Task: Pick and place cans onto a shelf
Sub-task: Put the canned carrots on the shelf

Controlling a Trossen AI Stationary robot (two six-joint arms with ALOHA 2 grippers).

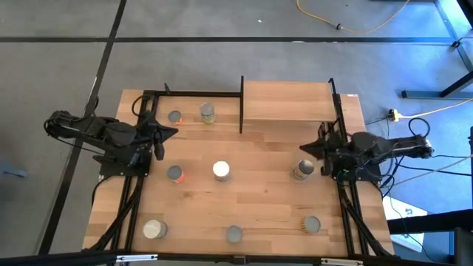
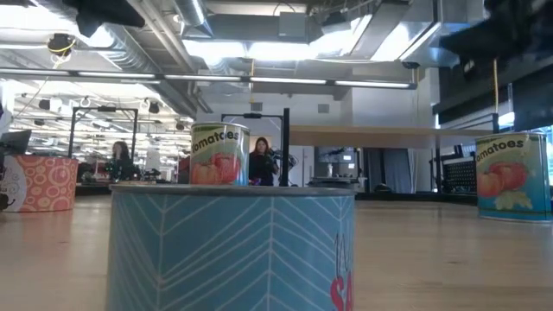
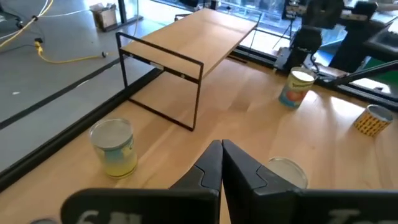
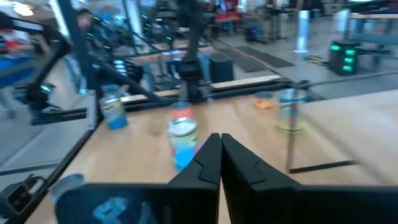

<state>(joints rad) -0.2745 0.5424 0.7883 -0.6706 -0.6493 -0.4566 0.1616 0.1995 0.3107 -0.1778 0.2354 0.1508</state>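
The light-wood shelf (image 1: 287, 100) with black posts stands at the table's far edge, right of the middle; it also shows in the left wrist view (image 3: 186, 40). Several cans stand upright on the tabletop: two at the far left (image 1: 174, 117) (image 1: 208, 112), two in the middle (image 1: 174, 174) (image 1: 221, 170), one at the right (image 1: 303, 169), three along the near edge (image 1: 154, 229) (image 1: 234, 234) (image 1: 312, 224). My left gripper (image 1: 171, 133) is shut and empty at the left, between the far-left and middle cans. My right gripper (image 1: 303, 148) is shut and empty just beyond the right can.
Black frame rails run along the table's left and right sides under both arms. In the low view a teal can (image 2: 233, 250) stands close to the camera, with tomato cans behind it (image 2: 219, 154) and at the right (image 2: 511, 177). People show in the room beyond the table.
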